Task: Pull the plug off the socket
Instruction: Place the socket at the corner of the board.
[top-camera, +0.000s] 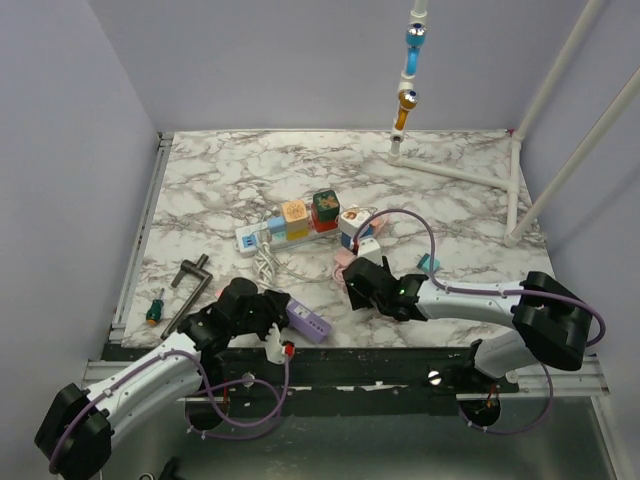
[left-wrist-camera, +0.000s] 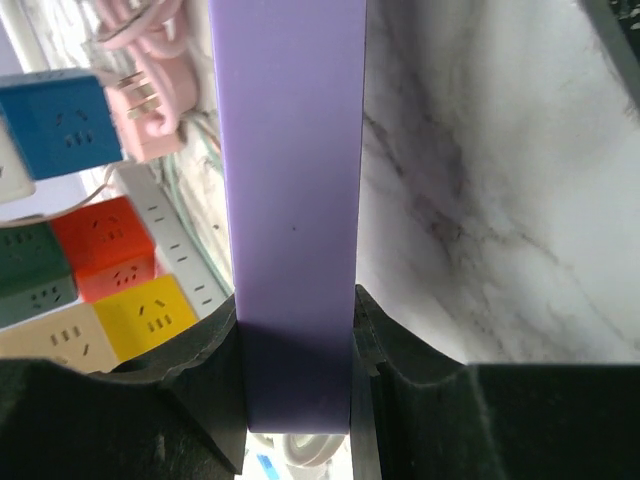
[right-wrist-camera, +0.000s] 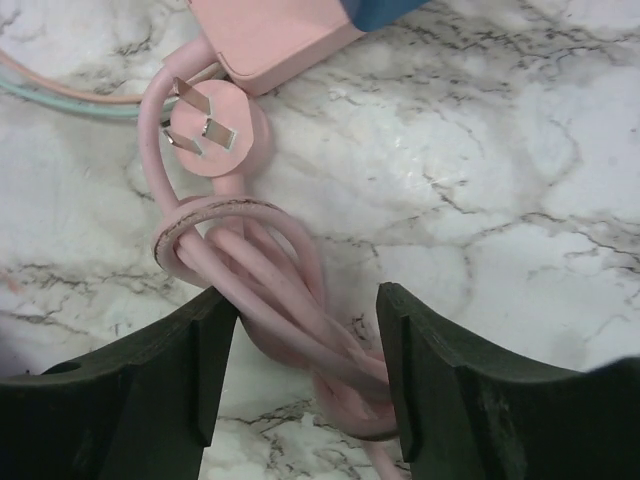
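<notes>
Clamping the purple socket strip (left-wrist-camera: 290, 150) at near left, the left claw (left-wrist-camera: 295, 330) anchors it while the right claw (right-wrist-camera: 305, 320), jaws apart, hovers over the pink plug (right-wrist-camera: 215, 130), seemingly freed on the central tabletop (top-camera: 230, 170); release looks next.

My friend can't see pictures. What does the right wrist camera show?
A pink cord, coiled and tied with a band, lies on the marble table between the two black fingers of the open right claw. Its pink plug lies unplugged beside a pink block, metal prongs showing.
</notes>
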